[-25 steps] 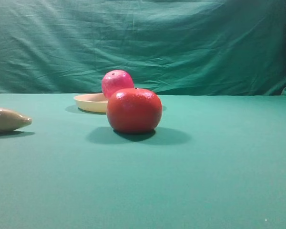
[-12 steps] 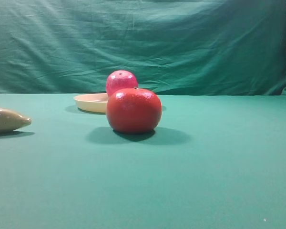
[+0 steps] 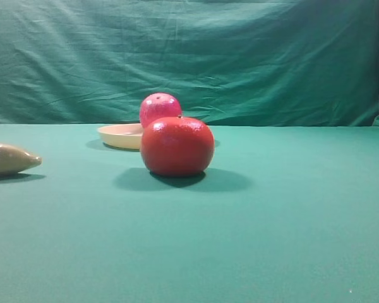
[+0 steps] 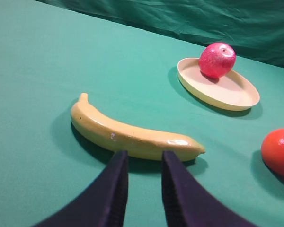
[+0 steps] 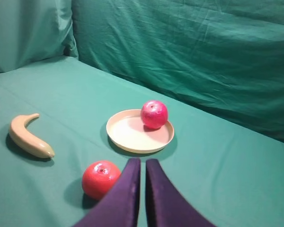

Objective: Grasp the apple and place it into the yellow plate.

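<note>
A: Looking at the right end effector (image 5: 143,161) first, what is it doing?

B: Its dark, tapered fingers are slightly apart with nothing between them, hanging above the near edge of the surface (image 3: 290,221). The left end effector (image 4: 141,153) has its fingers slightly spread, also on nothing, just short of the banana (image 4: 128,135).

A: And the apple (image 5: 154,114)?

B: It sits inside the yellow plate (image 5: 132,137), on the plate's floor close to the rim, toward the far edge of the surface. No end effector is near it.

A: Has anything changed in the last second?

B: Only the apple. In the exterior view it has shifted a little to the right and then barely moved, as though rocking to rest in the plate. The other things have not moved. I judge the placing done, and what remains is for the apple to stay settled.

A: What about materials and shapes?

B: The apple is round, glossy and crimson-pink, with faint speckles and a stem dimple, so it rolls easily. The plate is shallow, smooth and pale cream-yellow, and its low rim is probably what checks the roll. The orange-red fruit (image 5: 100,178) nearer the front edge is round and duller, with a shiny spot on top. The banana is curved, smooth and yellow-beige. The surface is matte green cloth, and the backdrop (image 3: 240,57) is the same green, creased.
</note>
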